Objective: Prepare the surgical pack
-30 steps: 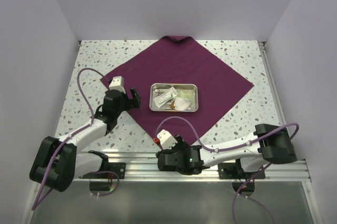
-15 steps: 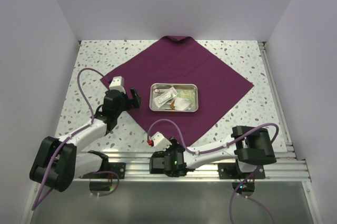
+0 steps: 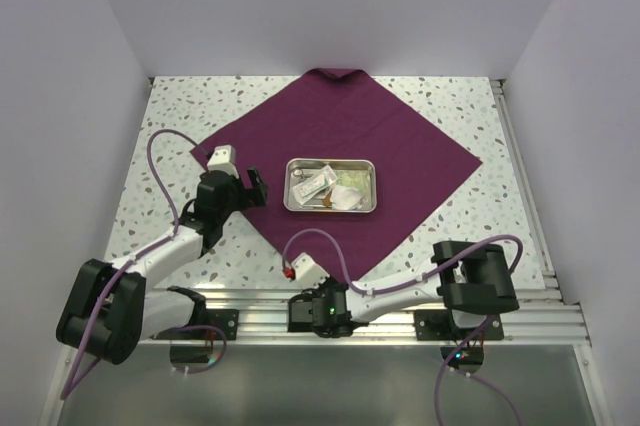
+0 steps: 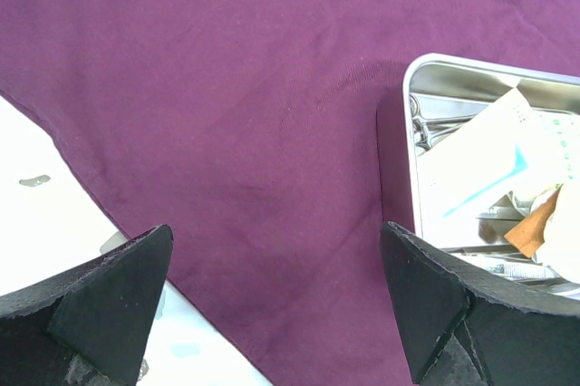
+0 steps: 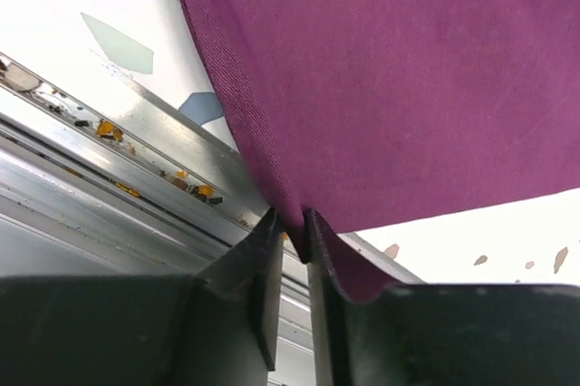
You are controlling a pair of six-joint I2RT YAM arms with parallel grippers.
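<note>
Seen from above, the near corner of the purple cloth [image 3: 340,136] is hidden beneath the right arm [image 3: 400,286], and the steel tray [image 3: 288,186] contents are too small to identify. The left wrist camera crops the tray at its right edge. The right wrist view loses the cloth's tip inside the right gripper [image 5: 292,227].

Your purple cloth [image 3: 345,126] lies spread flat like a diamond. The shiny tray [image 3: 288,186] sits in its middle, with white packets [image 3: 347,198] and thin metal tools [image 3: 304,177] inside.
</note>
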